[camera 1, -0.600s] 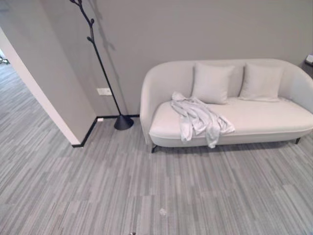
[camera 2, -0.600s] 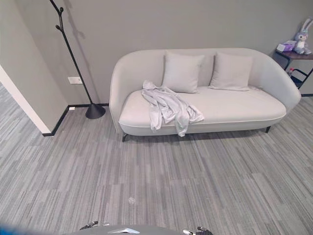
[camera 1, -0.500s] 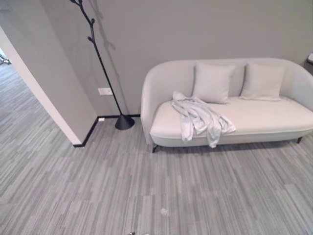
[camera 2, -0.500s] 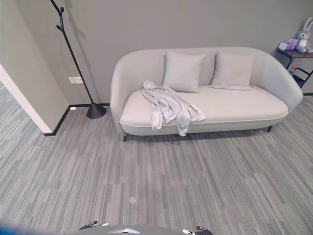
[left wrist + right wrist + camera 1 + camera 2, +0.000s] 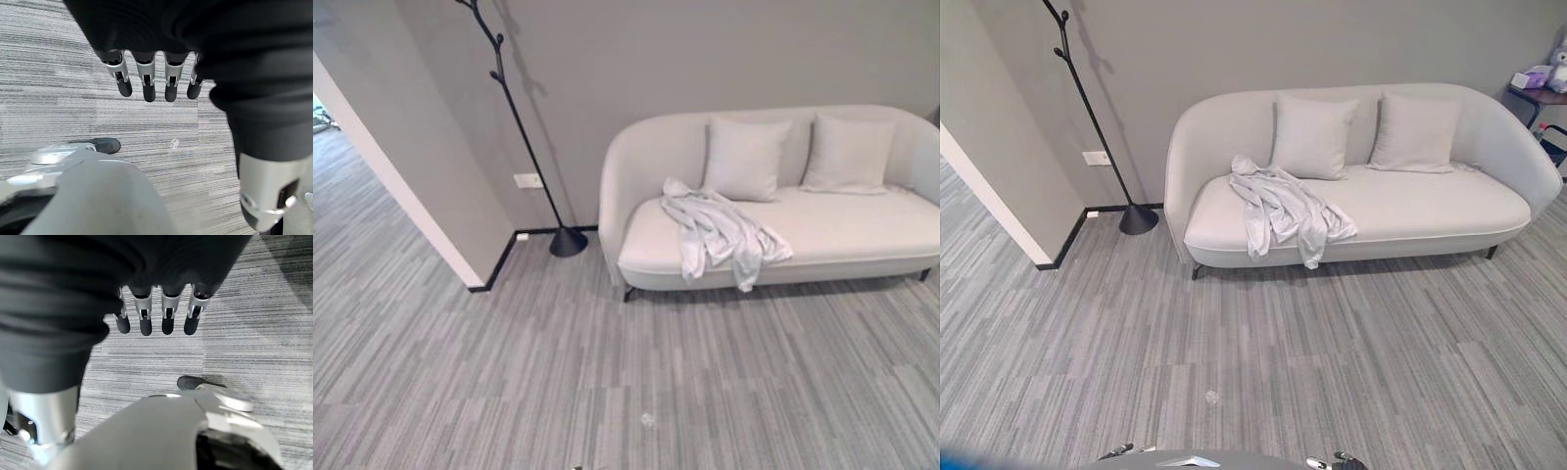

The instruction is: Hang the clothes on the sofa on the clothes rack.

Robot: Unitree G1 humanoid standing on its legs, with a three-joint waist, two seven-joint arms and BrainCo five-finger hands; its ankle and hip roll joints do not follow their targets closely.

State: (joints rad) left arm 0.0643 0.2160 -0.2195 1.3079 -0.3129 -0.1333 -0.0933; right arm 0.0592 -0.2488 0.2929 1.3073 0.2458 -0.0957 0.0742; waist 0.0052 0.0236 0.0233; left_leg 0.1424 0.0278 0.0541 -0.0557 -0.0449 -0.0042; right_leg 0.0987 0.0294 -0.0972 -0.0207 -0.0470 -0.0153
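A pale grey garment [image 5: 718, 232] lies crumpled on the left part of the seat of a cream sofa [image 5: 862, 230], one end hanging over the front edge. A black branch-shaped clothes rack [image 5: 514, 122] stands against the wall to the sofa's left, on a round base [image 5: 567, 242]. My left hand [image 5: 146, 78] hangs over the carpet with straight fingers and holds nothing. My right hand [image 5: 155, 313] hangs the same way, fingers straight, empty. Both hands are far from the sofa.
Two cream cushions [image 5: 1310, 135] lean on the sofa back. A wall corner [image 5: 460, 257] juts out left of the rack. A small side table [image 5: 1540, 93] stands at the far right. A small white scrap [image 5: 648, 420] lies on the grey striped carpet in front.
The whole picture has shifted a little right and the sofa and rack look slightly nearer, so the camera has moved. The garment has not moved on the sofa.
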